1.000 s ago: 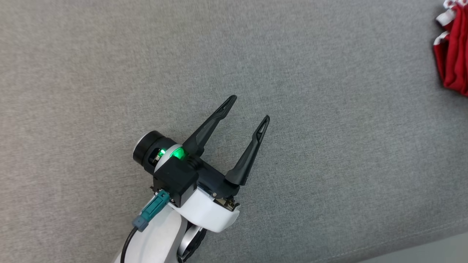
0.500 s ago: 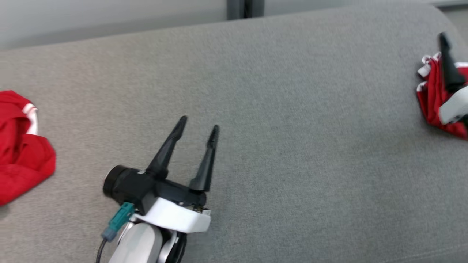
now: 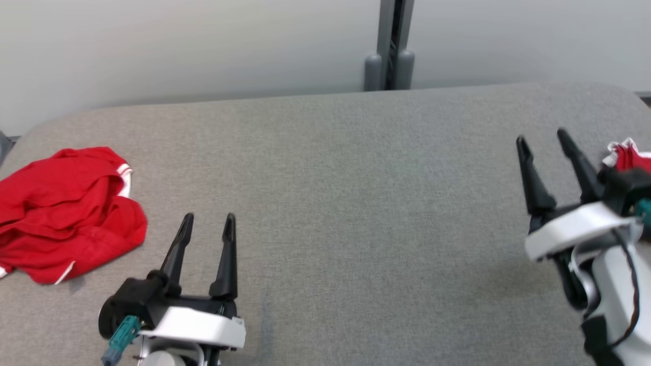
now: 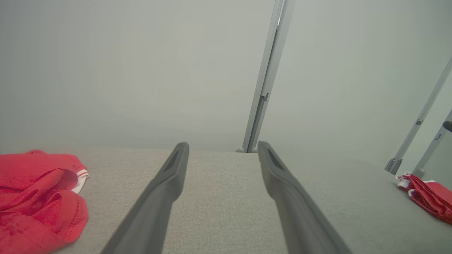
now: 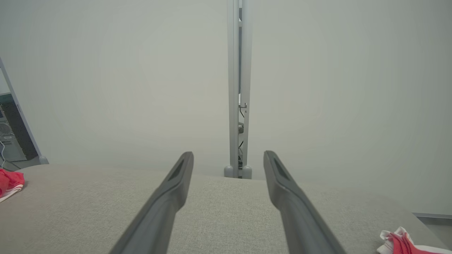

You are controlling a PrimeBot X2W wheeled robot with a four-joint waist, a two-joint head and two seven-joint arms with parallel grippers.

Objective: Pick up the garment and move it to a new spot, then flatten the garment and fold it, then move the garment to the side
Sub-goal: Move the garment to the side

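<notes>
So from the head view: the grey fabric-topped counter (image 3: pixel 356 203) has a crumpled red garment (image 3: pixel 66 208) with white trim lying near its far-left corner, and the left end effector (image 3: pixel 209 217) sits just to the right of it and a bit nearer the robot, apart from the cloth, fingers spread and nothing between them. Over on the right, the right end effector (image 3: pixel 540 136) has its fingers apart too and is empty. A compact red garment (image 3: pixel 628 155), also white-trimmed, peeks out right behind its wrist at the counter's right edge. I can't tell if anything touches there. A pale wall (image 3: pixel 203 46) with a grey post (image 3: pixel 390 46) runs behind the counter. In the left wrist view, the left end effector (image 4: pixel 222 145) points straight at that post (image 4: pixel 265 88) with bare counter (image 4: pixel 226 211) between its fingers. The crumpled red garment (image 4: pixel 35 201) is off to the left, clear of the left finger, and the compact red garment (image 4: pixel 427 197) lies well away at the far right. In the right wrist view, the right end effector (image 5: pixel 229 154) is also open, aimed at the post. The compact red garment (image 5: pixel 399 243) is in the bottom-right corner, to the right of the right finger, and the crumpled red garment (image 5: pixel 9 181) shows at the far left edge, well apart.
</notes>
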